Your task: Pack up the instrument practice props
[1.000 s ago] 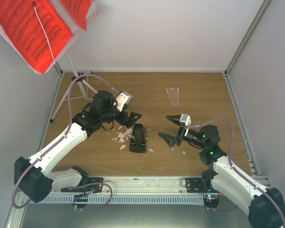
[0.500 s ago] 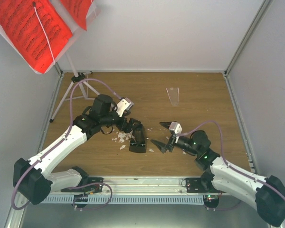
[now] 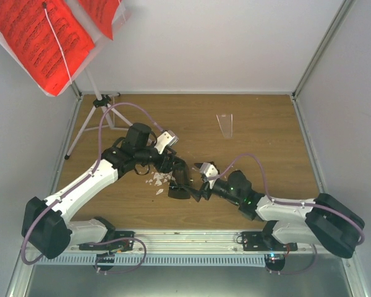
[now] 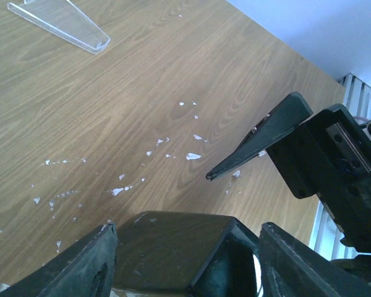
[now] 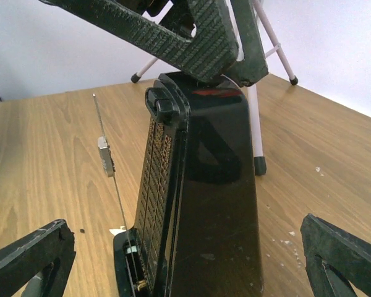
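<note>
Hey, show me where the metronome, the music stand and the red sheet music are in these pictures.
metronome (image 5: 216, 204), right wrist view, its glossy black side face.
music stand (image 3: 98, 102), top external view, the hub where its tripod legs meet.
red sheets (image 3: 25, 37), top external view, middle of the larger sheet.

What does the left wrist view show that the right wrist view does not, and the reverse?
Only the left wrist view: a clear plastic piece and white crumbs. Only the right wrist view: the white stand legs and a thin rod with a small weight. Both: the black metronome and the wooden table.
</note>
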You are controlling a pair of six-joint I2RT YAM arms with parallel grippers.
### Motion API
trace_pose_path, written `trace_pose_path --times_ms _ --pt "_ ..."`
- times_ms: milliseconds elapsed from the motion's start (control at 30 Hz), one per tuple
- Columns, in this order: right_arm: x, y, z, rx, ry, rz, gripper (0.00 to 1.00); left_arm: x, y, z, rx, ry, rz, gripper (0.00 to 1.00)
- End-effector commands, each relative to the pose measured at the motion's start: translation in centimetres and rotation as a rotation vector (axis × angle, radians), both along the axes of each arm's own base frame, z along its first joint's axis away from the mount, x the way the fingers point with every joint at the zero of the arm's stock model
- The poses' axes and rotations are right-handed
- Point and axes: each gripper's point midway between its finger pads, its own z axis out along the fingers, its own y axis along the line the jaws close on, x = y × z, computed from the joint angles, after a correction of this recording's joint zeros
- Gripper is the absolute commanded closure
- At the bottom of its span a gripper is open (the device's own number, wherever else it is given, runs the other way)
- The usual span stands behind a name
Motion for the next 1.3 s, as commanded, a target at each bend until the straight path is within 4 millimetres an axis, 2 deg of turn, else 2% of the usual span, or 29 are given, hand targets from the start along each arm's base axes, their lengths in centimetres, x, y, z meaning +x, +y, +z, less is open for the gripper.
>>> trace_pose_path --times_ms 0,167,467,667,867,1267 --pt "1.1 0.9 2.3 0.045 -0.097 -0.066 0.00 -0.2 -0.5 -0.8 -0.002 0.017 -0.028 0.38" --pt "0.8 2.2 1.5 0.014 -0.109 -0.072 0.00 -0.1 -0.5 -1.0 0.002 0.020 -0.023 0.38" --pt "2.3 2.3 0.3 -0.006 -0.079 -0.243 0.00 -0.2 -0.5 -1.0 0.002 0.023 -0.024 0.38" --pt "2.3 2.8 0.0 -0.018 -0.079 -0.255 0.00 -0.1 -0.5 -1.0 0.005 0.022 -0.019 0.38" --pt "2.9 2.4 -0.4 -0.030 -0.072 -0.299 0.00 -0.1 -0.4 -1.1 0.008 0.021 -0.016 0.38" --pt "2.5 2.5 -0.5 -0.030 -0.070 -0.276 0.00 0.1 -0.3 -1.1 0.015 0.018 -0.006 0.38"
